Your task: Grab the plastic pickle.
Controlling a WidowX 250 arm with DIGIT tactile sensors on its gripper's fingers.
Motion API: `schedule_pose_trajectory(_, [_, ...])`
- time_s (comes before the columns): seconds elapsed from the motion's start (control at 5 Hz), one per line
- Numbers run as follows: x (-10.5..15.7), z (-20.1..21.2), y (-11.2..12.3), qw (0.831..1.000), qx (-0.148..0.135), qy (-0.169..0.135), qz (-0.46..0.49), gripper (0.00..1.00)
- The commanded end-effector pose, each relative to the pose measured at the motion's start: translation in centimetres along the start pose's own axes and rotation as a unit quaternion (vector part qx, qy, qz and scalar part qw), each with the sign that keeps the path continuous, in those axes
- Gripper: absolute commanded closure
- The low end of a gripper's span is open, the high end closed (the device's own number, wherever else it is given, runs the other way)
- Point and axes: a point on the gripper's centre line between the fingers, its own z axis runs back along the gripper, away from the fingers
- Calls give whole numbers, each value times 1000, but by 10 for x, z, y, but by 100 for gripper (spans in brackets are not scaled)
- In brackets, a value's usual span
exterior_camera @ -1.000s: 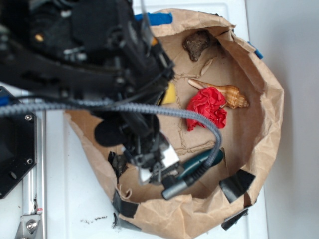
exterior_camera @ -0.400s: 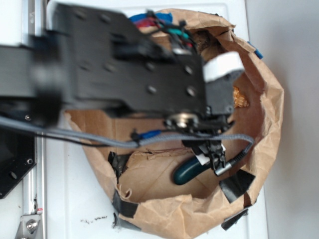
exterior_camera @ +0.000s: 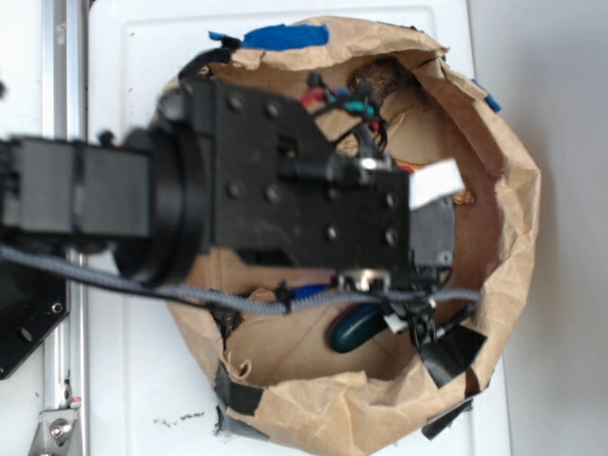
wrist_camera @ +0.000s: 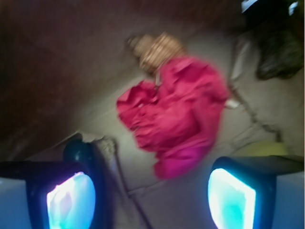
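Observation:
The plastic pickle is dark green and glossy. It lies on the floor of the brown paper bag near its front wall, with its right part hidden under cable and arm. My gripper hangs over the bag's middle right, open and empty. In the wrist view the gripper has its fingers wide apart with bare bag floor between them. One rounded end of the pickle shows just behind the left finger.
A crumpled red cloth lies ahead of the fingers, with a tan spiral shell beyond it. A dark stone sits at the bag's far side. Black tape patches the front rim. The bag walls stand high all round.
The arm has swung across the bag from its left side to its middle right and now covers the red cloth and shell. The pickle has not moved.

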Motion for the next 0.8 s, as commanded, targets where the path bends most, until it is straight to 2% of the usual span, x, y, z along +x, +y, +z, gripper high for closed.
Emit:
schedule_pose_trajectory(0.0, [-12,3,-29,998,-55,12,5,0])
schedule_pose_trajectory(0.4, [-19,-36,-34,999,-30,0,-20,0])
schedule_pose_trajectory(0.6, [-21,-46,-38,999,-29,11,-37,0])
